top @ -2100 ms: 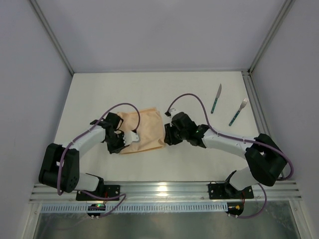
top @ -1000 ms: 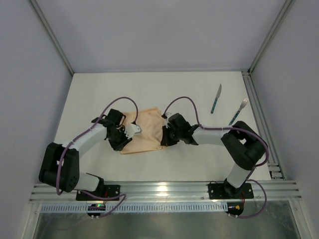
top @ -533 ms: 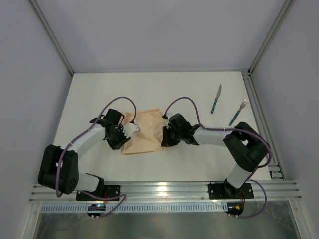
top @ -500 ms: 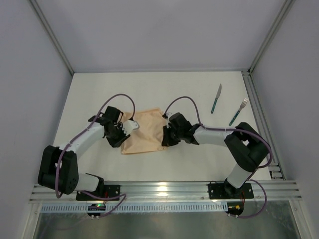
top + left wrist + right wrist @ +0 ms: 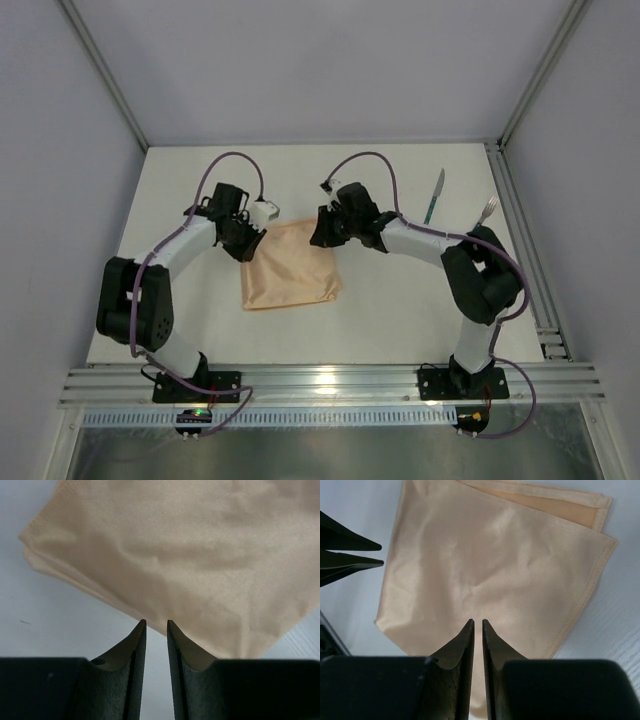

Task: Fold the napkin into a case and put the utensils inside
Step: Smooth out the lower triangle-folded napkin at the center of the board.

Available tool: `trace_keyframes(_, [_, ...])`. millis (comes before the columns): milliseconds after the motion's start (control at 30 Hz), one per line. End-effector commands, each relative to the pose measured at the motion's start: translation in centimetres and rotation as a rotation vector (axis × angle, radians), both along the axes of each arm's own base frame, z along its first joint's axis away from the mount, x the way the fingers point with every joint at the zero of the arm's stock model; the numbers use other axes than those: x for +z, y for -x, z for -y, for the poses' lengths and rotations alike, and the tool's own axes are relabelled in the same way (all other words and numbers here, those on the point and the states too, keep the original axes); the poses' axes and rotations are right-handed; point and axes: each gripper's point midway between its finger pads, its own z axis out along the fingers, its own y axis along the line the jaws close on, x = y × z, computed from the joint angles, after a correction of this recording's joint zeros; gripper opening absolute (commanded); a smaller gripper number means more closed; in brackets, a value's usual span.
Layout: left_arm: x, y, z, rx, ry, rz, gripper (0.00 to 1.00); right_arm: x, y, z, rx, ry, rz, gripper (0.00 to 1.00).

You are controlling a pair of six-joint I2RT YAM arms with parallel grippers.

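We saw the peach-orange cloth napkin (image 5: 291, 267) lying flat on the white desk (image 5: 390, 305), folded into a rough rectangle, between the two arms and a little left of the middle. At one corner in the right wrist view its layered edges showed, one stitched layer set slightly back from the other.

The left pincer (image 5: 155, 624) was at the cloth's far left corner, its dark fingers parted by only a slim gap with nothing between them; it was released, and bare desk showed through the gap. The right pincer (image 5: 477, 622) was at the far right corner, also parted by a narrow slit and grasping nothing, its tips over the cloth's edge. Whether either pincer touched the cloth we could not tell.

The slim teal-handled knife (image 5: 433, 198) and the teal-handled silver fork (image 5: 478, 225) lay on the desk's far right, well apart from the napkin, the knife left of the fork, both slanted with their metal ends away from the arm bases.
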Motion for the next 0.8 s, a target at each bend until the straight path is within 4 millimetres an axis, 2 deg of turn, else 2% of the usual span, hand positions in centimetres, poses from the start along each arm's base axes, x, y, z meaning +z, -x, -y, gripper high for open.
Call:
trace_keyframes(0, [1.0,-4.4,0.6,0.069,0.017,0.112,0.25,-2.1,-0.7,-0.9,0.006,0.003,-0.041,0.15])
trace_keyframes(100, [0.2,-6.0,0.1,0.115,-0.003,0.117,0.24,-4.0,-0.8,-0.6,-0.007,0.030,-0.072,0.15])
trace_keyframes(133, [0.0,-6.4,-0.3,0.129,-0.006,0.118,0.24,-4.0,-1.0,-0.9,-0.011,0.019,-0.064,0.15])
trace_keyframes(233, [-2.0,-6.3,-1.2,0.157,-0.034,0.074,0.21,-5.8,-0.6,-0.6,-0.017,0.031,-0.092,0.15])
trace_keyframes(367, [-4.4,-5.6,-2.3,0.177,-0.064,0.008,0.20,-6.9,-0.1,-0.2,-0.013,0.049,-0.106,0.15])
trace_keyframes(500, [-5.8,-5.2,-3.0,0.190,-0.087,-0.028,0.20,-5.9,-0.1,-0.1,0.001,0.050,-0.082,0.15])
trace_keyframes(600, [-5.8,-5.1,-3.0,0.198,-0.068,-0.039,0.19,-4.0,-0.2,0.1,0.012,0.049,-0.038,0.15])
trace_keyframes(700, [-4.3,-5.0,-2.4,0.196,-0.001,-0.033,0.19,-1.7,0.4,1.2,0.011,0.065,0.001,0.17])
trace_keyframes(767, [-2.3,-5.4,-1.9,0.204,0.044,-0.003,0.22,-0.1,1.0,2.2,0.006,0.073,0.033,0.20])
